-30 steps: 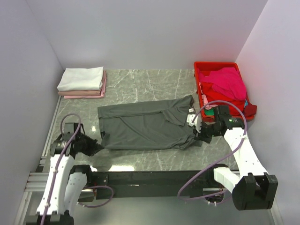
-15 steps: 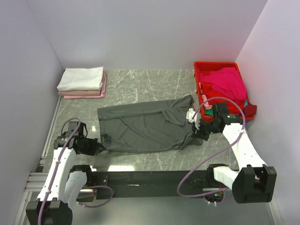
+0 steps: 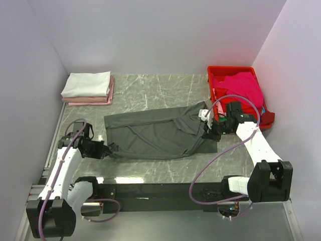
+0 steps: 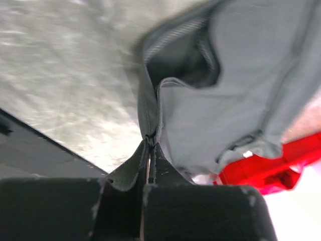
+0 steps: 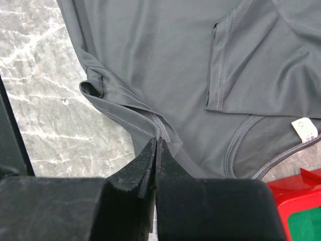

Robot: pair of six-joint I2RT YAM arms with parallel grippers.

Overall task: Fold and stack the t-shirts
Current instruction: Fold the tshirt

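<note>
A dark charcoal-grey t-shirt (image 3: 155, 133) lies spread across the middle of the marble table. My left gripper (image 3: 106, 149) is shut on its near-left edge; the left wrist view shows the hem pinched at the fingertips (image 4: 149, 142) with the cloth (image 4: 241, 75) lifted. My right gripper (image 3: 209, 134) is shut on the shirt's near-right edge; the right wrist view shows the fold pinched at the tips (image 5: 157, 139) and the shirt (image 5: 165, 65) below. A folded white t-shirt (image 3: 87, 84) sits on a folded pale pink one (image 3: 89, 100) at the far left. Magenta cloth (image 3: 243, 88) fills the crate.
A red plastic crate (image 3: 216, 71) stands at the far right of the table, close behind the right arm, with a bit of green cloth showing low in it. White walls enclose the table on three sides. A black rail runs along the near edge.
Both grippers have moved away from the near edge, still holding the shirt. The shirt's near side lies about where it was.
</note>
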